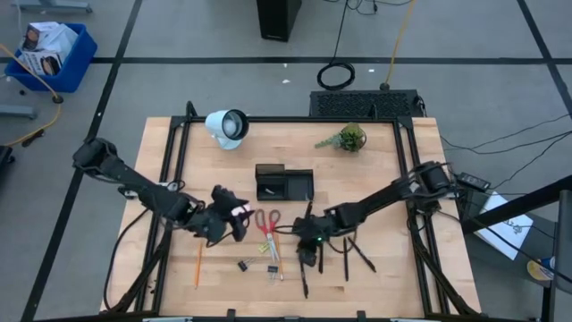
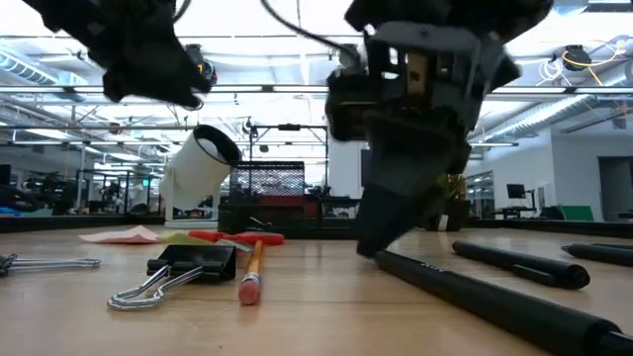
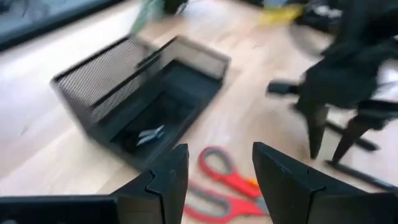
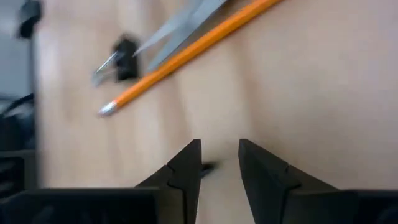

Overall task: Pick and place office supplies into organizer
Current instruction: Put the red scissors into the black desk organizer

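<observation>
Since the black pen point(image 2: 495, 294) lies flat on the table right under the right gripper point(image 4: 219, 163), long axis running toward the front edge, right arm is nearer. Its jaws point down, slightly apart, straddling the pen's end, nothing gripped. Left gripper point(image 3: 214, 171) is open, empty, above the red-handled scissors point(image 3: 227, 180), facing the organizer point(image 1: 284, 183).
</observation>
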